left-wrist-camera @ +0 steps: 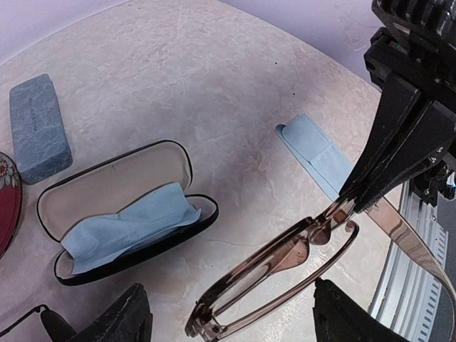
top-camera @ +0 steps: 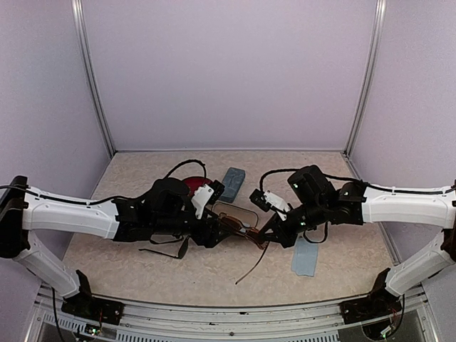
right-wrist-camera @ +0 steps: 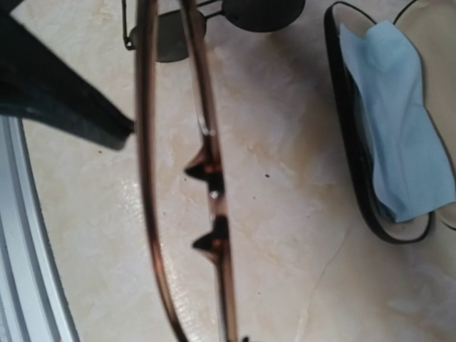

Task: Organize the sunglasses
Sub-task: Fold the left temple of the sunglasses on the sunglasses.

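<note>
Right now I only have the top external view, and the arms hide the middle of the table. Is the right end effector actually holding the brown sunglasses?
Observer: Yes. The left wrist view shows the right end effector pinched shut on the reddish-brown sunglasses, where one arm meets the front.
Operator: And the left end effector?
Observer: The left end effector is open, with one finger on each side of the frame.
Operator: Is the black case ready?
Observer: The black oval case lies open, with a light blue cloth inside.
</note>
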